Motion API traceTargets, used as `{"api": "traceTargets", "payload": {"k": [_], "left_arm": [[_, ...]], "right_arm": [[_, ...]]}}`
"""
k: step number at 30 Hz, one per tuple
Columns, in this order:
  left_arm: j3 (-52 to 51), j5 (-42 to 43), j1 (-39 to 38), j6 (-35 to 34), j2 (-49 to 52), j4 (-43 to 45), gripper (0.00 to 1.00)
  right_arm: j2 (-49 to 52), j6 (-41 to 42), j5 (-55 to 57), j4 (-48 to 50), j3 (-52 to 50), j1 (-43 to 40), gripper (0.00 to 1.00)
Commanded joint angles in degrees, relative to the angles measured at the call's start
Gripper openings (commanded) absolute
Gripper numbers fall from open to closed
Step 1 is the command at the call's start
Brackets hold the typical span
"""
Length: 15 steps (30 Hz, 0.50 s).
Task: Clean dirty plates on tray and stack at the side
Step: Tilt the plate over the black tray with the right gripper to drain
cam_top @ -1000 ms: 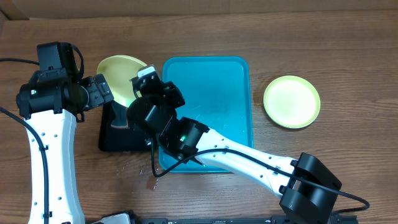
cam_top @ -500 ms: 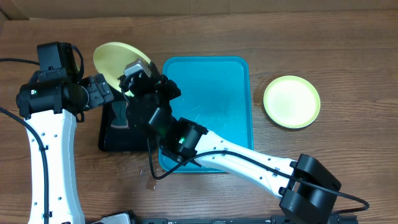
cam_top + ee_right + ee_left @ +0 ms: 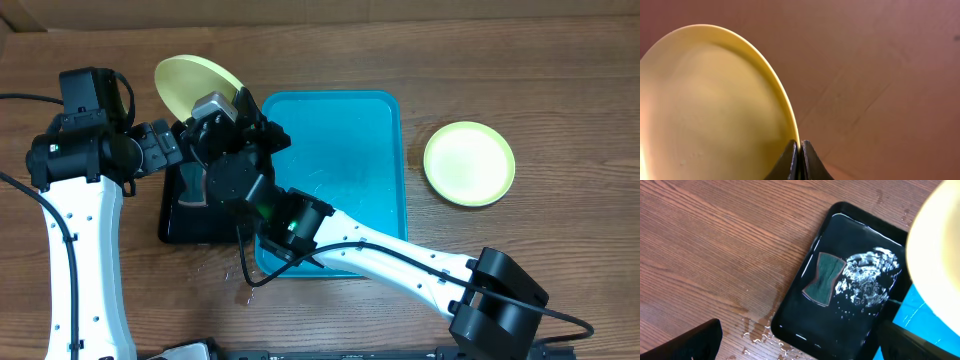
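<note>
Two arms in white and black.
The left arm [image 3: 75,250] and the right arm [image 3: 400,262] are built from long, rounded white links, which are joined by black cylindrical housings. A thin black cable [image 3: 69,240] is led along each white link. A small green lamp [image 3: 297,221] is lit on a black joint of each arm. The fingers [image 3: 788,162] are dark and are tapered to thin tips.

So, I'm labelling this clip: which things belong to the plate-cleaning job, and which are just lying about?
Job: held plate, right gripper, turquoise tray, side plate, black tray, sponge.
Lying about: water splashes on the table.
</note>
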Motion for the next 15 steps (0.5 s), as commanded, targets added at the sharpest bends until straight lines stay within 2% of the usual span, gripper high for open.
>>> {"api": "traceTargets", "payload": {"k": [1, 15], "left_arm": [[0.87, 0.28, 0.2, -0.96, 0.09, 0.04, 1.0], [0.87, 0.28, -0.02, -0.96, 0.09, 0.04, 1.0]], "right_arm": [[-2.1, -4.92, 0.85, 2.71, 1.81, 0.74, 0.04], [-2.1, -6.51, 1.05, 5.05, 1.81, 2.86, 0.04]]}}
